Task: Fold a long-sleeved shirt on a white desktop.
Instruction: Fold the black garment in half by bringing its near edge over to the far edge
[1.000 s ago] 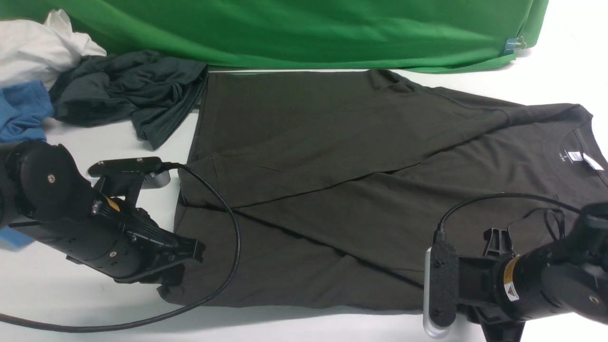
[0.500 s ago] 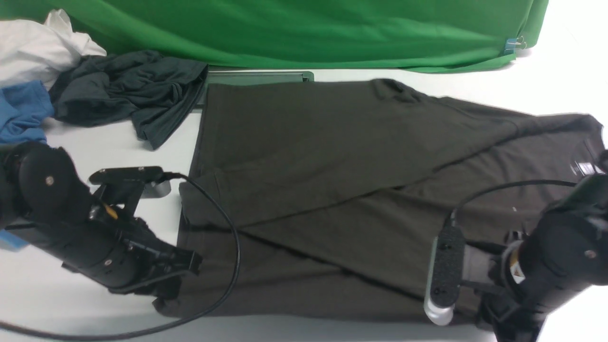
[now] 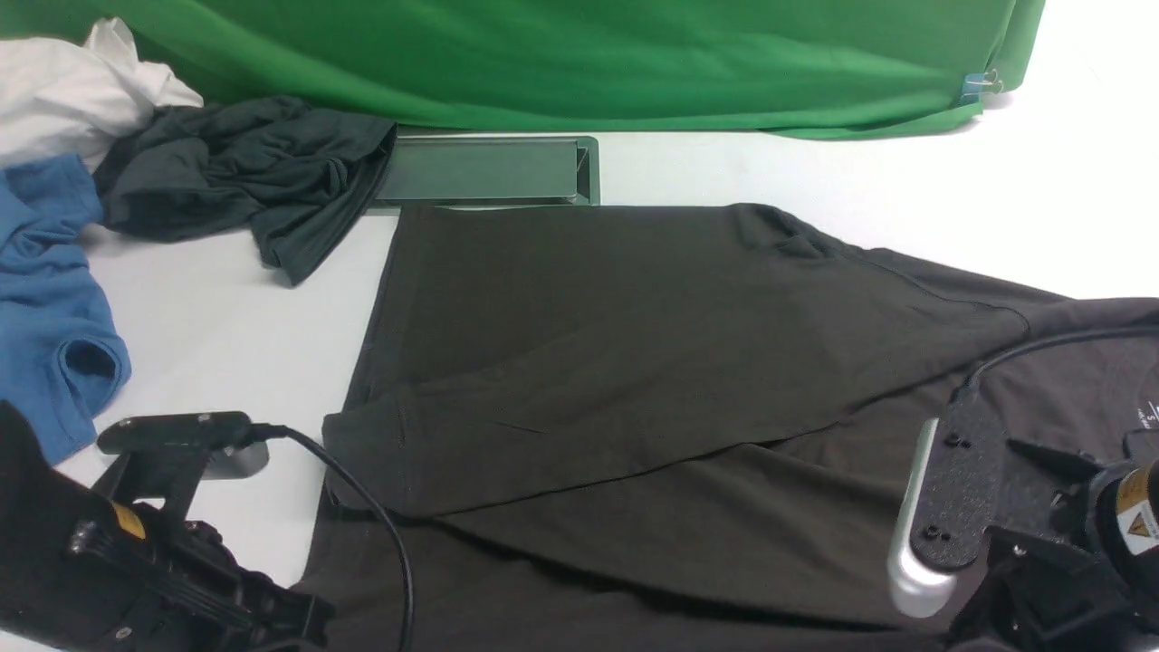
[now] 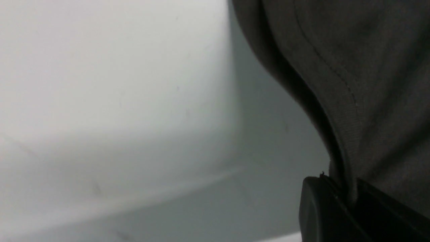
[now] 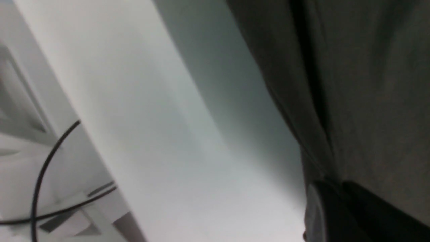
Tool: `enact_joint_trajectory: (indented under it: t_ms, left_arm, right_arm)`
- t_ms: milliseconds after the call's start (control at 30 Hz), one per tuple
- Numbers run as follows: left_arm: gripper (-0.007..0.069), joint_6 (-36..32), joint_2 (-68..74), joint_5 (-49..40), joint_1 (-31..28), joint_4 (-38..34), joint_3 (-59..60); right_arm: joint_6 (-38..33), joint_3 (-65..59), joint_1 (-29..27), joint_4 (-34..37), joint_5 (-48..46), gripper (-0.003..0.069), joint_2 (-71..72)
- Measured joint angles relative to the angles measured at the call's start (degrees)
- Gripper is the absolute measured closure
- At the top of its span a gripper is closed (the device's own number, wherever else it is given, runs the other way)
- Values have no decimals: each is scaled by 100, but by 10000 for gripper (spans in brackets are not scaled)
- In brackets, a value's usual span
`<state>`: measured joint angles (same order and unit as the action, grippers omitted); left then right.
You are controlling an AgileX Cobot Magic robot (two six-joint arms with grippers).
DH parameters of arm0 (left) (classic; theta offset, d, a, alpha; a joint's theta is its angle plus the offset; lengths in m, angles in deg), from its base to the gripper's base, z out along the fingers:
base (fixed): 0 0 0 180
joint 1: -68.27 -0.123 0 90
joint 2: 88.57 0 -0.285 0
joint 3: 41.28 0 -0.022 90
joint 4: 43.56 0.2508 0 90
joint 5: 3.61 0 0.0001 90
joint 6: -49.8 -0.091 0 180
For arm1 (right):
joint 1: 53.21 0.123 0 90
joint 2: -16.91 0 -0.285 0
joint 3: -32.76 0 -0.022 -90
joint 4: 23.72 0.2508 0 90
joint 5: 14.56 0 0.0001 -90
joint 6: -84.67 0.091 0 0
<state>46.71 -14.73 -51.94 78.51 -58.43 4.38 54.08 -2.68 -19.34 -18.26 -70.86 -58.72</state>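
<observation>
On the wide, smooth white desk (image 3: 226,299) in front of me lies the big, very dark brown-black long-sleeved shirt (image 3: 634,362). It is spread out sideways, with its neck toward the robot's right and its bottom hem toward the robot's left. One sleeve lies slanting across the body.

The left fingers (image 4: 315,208) are pressed together on the near corner of the hem, and the cloth comes up from between them. The right fingers (image 5: 322,215) pinch the near edge at the shoulder end in the same way.

I think the step in hand is folding the near long side over. Both arms have their hold, so next they need to lift together and carry that edge across the shirt. They must go at the same pace, or the cloth will twist and bunch.

A black cable (image 3: 389,543) from the left arm loops over the shirt's near corner and could snag the fold. Just past the far edge sits a flat silver metal hatch (image 3: 480,170), then a bright green cloth wall (image 3: 589,63). To the left lie a crumpled slate-grey top (image 3: 244,172), a bright blue shirt (image 3: 45,281) and a white cloth heap (image 3: 63,91), all close but not touching the dark shirt.
</observation>
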Motion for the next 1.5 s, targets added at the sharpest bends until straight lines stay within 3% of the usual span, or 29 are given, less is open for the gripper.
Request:
enact_joint_trajectory:
  t_ms: [267, 400, 567, 700, 933, 1033, 1233, 1300, 1400, 1500]
  left_arm:
    - [586, -5, 11, 337, 0, 6, -669]
    - [586, -5, 357, 536, -16, 184, -1593]
    - [586, -160, 1665, 700, -353, 207, -3153]
    - [586, -387, 2972, 710, -610, 35, -4536]
    - [557, -454, 5556, 1037, -717, -42, -6958]
    - [499, -506, 6254, 1133, -717, -14, -7524]
    - [191, -542, 6835, 741, -717, 70, -8246]
    - [55, -543, 6692, 268, -717, 202, -8364]
    - [-38, -543, 6332, -428, -717, 618, -8469]
    - [-59, -528, 5988, -936, -730, 940, -8479]
  right_arm:
    - [46, 563, -26, -831, 134, 638, -56]
    - [-298, 1428, -541, -963, 377, 638, -492]
    - [-963, 2835, -1406, -940, 589, 638, -1702]
    - [-1359, 3864, -1738, -782, 764, 638, -2808]
    - [-1173, 5606, -1950, -741, 1483, 620, -5020]
    - [-916, 5865, -1956, -741, 1664, 557, -5527]
    - [-536, 5983, -1967, -747, 1661, 245, -5621]
    - [-113, 5996, -1967, -752, 1439, 131, -5355]
    - [598, 5996, -2015, -818, 939, 74, -4856]
    - [1049, 5996, -2164, -837, 634, 73, -4369]
